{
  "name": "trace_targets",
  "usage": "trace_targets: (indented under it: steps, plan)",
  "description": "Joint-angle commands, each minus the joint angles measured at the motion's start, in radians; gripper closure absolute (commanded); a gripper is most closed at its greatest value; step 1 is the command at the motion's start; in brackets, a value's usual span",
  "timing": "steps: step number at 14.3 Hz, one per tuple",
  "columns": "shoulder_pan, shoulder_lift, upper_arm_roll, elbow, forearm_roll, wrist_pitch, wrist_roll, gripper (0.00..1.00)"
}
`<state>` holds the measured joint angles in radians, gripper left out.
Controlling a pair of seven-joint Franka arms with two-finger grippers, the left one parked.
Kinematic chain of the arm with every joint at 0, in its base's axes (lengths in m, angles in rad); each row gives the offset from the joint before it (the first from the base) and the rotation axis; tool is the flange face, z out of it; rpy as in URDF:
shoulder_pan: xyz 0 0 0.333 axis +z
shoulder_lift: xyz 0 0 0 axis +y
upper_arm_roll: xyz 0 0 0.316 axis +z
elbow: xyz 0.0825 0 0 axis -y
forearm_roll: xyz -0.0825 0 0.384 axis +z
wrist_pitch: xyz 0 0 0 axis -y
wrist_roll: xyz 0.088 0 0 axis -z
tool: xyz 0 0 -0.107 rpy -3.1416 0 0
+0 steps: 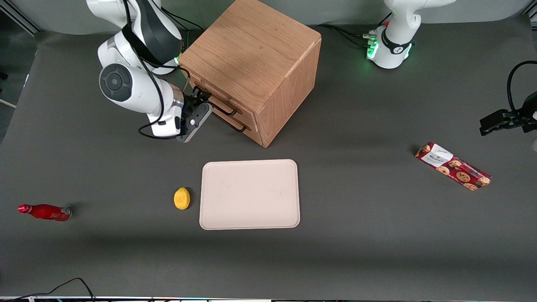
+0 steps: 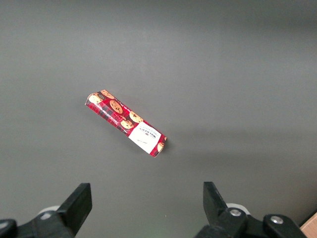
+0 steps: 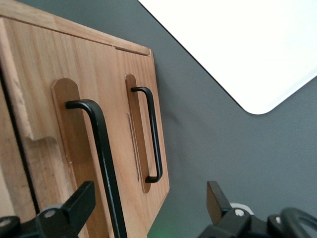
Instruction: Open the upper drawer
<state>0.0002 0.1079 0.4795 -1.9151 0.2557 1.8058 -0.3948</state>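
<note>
sitting at the top of the oak cabinet (image 1: 251, 63), the upper drawer (image 3: 59, 148) looks closed or close to it, front roughly level with the lower drawer (image 3: 141, 134) under it. its thin black bar handle (image 3: 101, 163) runs right by the hand (image 1: 200, 105), which is parked in front of the drawer fronts with its fingers (image 3: 74, 203) spread apart; the bar passes just beside one of them and nothing is pinched. the lower drawer's matching handle (image 3: 153, 134) is clear of the hand. the cabinet stands on the dark tabletop (image 1: 356, 235), turned at an angle. nearer the front camera than the cabinet there's a pale tray (image 1: 250, 194) lying flat, with a lemon (image 1: 181, 198) just beside it, not touching. a red bottle (image 1: 44, 212) lies on its side well off toward the working arm's end. a red cookie box (image 1: 452, 166) lies flat toward the parked arm's end, well apart from everything else.
</note>
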Motion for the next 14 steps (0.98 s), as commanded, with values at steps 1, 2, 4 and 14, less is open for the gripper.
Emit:
trace_targets:
  steps: [1, 2, 4, 14]
  plan:
    - [0.008, 0.013, -0.006, -0.015, 0.031, 0.024, -0.030, 0.00]
    - [0.012, 0.018, -0.003, -0.018, 0.031, 0.027, -0.030, 0.00]
    - [0.017, 0.019, 0.004, -0.035, 0.031, 0.041, -0.030, 0.00]
    - [0.017, 0.045, 0.034, -0.104, 0.022, 0.144, -0.032, 0.00]
